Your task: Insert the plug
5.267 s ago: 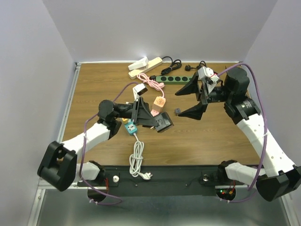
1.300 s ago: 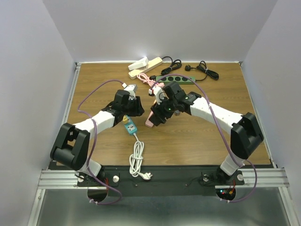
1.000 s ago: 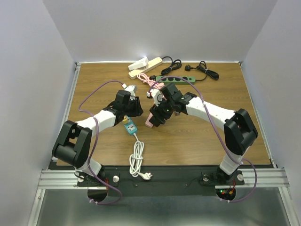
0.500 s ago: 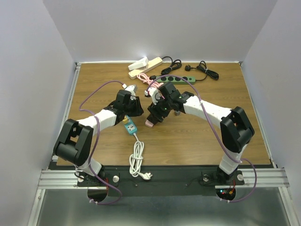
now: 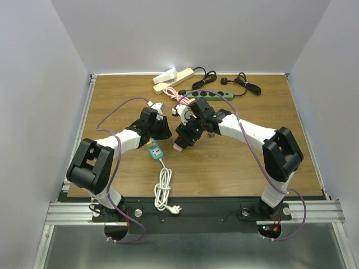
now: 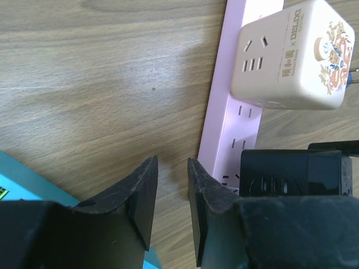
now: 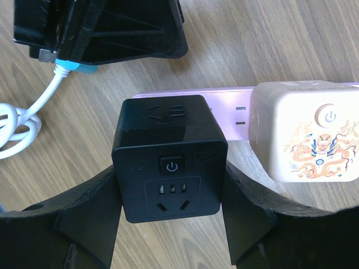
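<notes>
One black plug (image 7: 170,147) sits clamped inside the right gripper (image 7: 170,185).

Overhead view down onto table (image 5: 252,162), wrist views close, both sharing pink strip (image 6: 224,123)

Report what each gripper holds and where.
Right gripper clamps the black cube adapter by its two opposite side faces. Left gripper holds nothing; its fingers stand slightly apart, empty.

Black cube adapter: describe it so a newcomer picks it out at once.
On the brown wooden table, find the flat pink power strip at centre. The black cube-shaped plastic adapter sits over it beside a cream cube adapter; only the black one lacks dragon artwork.
</notes>
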### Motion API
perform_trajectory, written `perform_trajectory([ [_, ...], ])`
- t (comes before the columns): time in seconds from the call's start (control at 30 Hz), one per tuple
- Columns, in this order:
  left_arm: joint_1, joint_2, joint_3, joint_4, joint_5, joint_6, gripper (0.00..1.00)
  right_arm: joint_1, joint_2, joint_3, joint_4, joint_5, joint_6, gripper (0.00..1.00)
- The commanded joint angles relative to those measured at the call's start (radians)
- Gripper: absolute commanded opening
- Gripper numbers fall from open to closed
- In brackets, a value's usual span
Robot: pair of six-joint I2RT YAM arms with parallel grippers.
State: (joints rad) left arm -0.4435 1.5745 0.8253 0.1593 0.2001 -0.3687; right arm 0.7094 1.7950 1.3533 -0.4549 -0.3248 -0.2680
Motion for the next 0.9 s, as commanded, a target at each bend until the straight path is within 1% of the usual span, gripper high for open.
perform_trajectory([
  [0.0,-0.003,-0.001,0.04,0.016,0.024,-0.001,0.39,0.015,0.01,0.02,0.056,-0.01,-0.016,0.0],
  [0.33,-0.003,-0.002,0.037,0.009,0.021,-0.001,0.39,0.016,0.026,0.014,0.056,-0.005,-0.02,0.0],
  [0.6,-0.003,-0.001,0.04,0.003,0.022,0.004,0.39,0.022,0.032,0.015,0.042,0.042,-0.033,0.0],
  [0.87,-0.003,0.002,0.041,-0.001,0.024,0.011,0.38,0.038,0.037,0.036,-0.007,0.082,-0.05,0.0],
])
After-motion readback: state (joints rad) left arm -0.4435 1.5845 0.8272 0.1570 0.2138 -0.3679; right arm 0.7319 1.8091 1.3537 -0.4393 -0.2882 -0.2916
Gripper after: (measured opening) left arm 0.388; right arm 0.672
